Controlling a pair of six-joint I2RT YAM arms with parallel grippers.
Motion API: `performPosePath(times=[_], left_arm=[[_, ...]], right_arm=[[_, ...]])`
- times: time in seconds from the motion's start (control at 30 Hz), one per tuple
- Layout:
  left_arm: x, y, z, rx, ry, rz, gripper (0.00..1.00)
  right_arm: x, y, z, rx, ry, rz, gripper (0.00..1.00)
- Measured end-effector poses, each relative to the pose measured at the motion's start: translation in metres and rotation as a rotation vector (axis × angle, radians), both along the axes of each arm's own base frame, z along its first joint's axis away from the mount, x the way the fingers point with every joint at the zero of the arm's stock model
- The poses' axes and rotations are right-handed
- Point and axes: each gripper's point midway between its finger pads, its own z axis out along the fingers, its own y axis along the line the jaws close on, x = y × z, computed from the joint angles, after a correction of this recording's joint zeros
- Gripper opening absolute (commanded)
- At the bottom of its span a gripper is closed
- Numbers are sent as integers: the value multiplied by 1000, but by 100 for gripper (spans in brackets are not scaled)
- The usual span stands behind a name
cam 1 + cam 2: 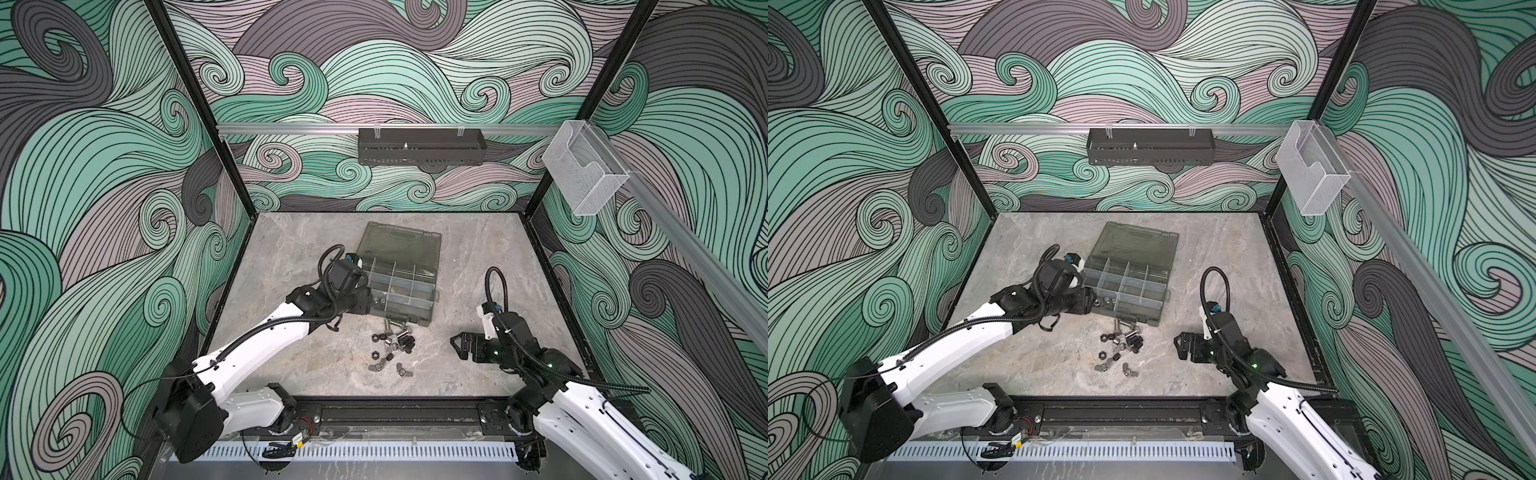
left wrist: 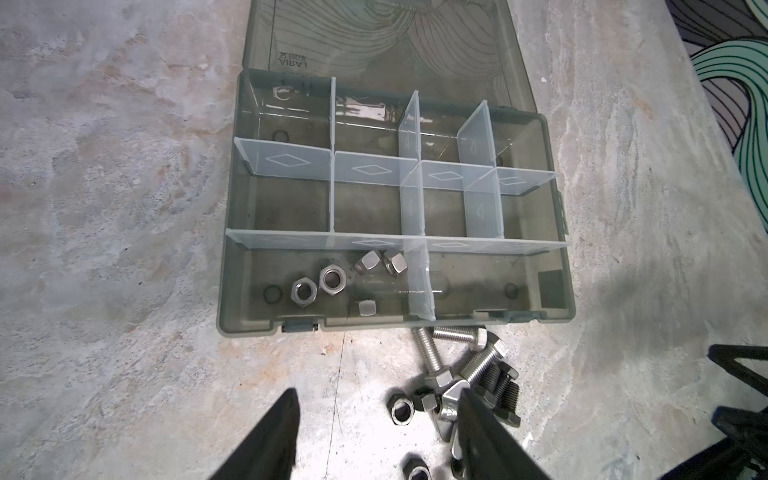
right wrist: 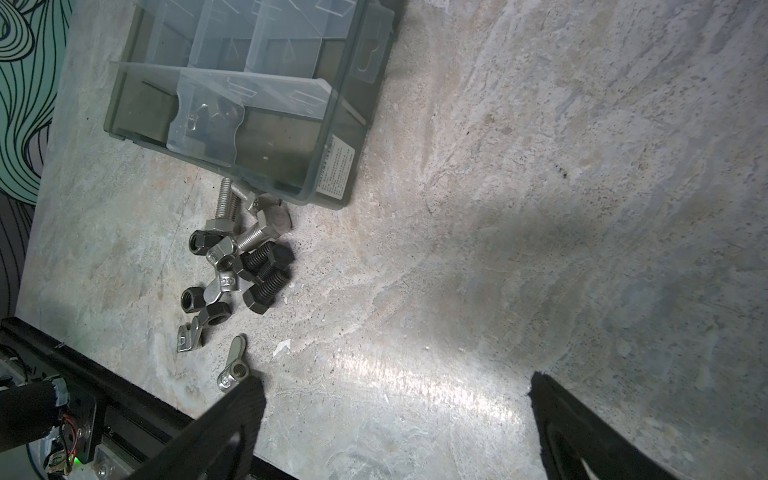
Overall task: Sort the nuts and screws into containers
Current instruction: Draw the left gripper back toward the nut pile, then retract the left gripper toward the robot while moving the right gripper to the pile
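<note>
Hovering open, empty: left tool [image 2: 378, 436] near containers [image 2: 282, 203]

mirrored "airaj" on organiser lid [image 2: 293, 62], side sticker [image 3: 337, 166] illegible

The left arm [image 1: 266, 340] stretches out long toward the middle. Its left gripper [image 2: 378, 395] points rightward and down, jaws parted, with nothing between them. The right arm [image 1: 582, 415] sits folded near its base, its right gripper [image 3: 395, 378] aimed leftward and held low, jaws spread wide and empty.
</note>
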Motion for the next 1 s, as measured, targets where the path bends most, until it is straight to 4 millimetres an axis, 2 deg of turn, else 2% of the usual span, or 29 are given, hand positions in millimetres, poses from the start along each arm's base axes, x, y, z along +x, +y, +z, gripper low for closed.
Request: performPosePath(times=[0.13, 0.3, 0.5, 0.67, 0.8, 1.0], left_arm=[[-11, 13, 0, -23, -31, 25, 76], [-23, 29, 5, -104, -127, 68, 87], [-35, 44, -3, -141, -189, 95, 89], [-38, 52, 6, -155, -230, 117, 90], [-41, 57, 4, -162, -238, 129, 92], [-46, 63, -2, -168, -234, 156, 96]], right_arm=[[-1, 1, -3, -18, 20, 16, 96], [-2, 15, 3, -44, 24, 99, 93], [-6, 34, 7, -109, 23, 211, 90], [-17, 58, -1, -182, 45, 337, 88], [-23, 76, -5, -217, 44, 411, 85], [-19, 88, -9, -236, 27, 441, 82]])
